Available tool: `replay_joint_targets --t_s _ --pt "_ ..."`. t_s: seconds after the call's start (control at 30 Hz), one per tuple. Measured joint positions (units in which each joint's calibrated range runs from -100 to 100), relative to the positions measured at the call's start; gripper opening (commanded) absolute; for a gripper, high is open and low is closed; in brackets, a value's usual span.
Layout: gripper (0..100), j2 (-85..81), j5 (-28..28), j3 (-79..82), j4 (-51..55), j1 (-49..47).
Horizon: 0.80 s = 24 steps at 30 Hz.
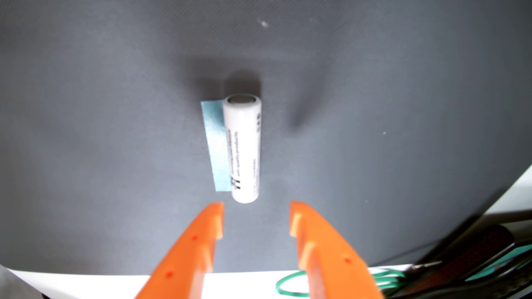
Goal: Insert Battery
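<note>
Dark grey mat [100,129] fills the wrist view. Orange gripper [256,205] spread wide, empty, tips just short of the near end of the white battery [244,149], which lies lengthwise on blue tape [213,143]. Judgement: advance to straddle mid-body, centre slightly left, then close squarely so it cannot roll

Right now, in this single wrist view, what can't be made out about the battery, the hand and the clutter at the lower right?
- Battery: label print blurred, unreadable; polarity unclear.
- Blue strip: partly covered by the battery; purpose unclear.
- Hand: open, but its base is cut off by the bottom edge.
- Green wire: partly hidden behind a finger.
- Dark clutter: blurred, cut by the frame corner; no battery holder identifiable.
</note>
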Motion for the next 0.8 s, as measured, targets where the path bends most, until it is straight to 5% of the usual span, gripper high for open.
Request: replay_joint_targets --t_s 0.8 --pt "14 0.0 -0.61 4.88 -4.18 -0.25"
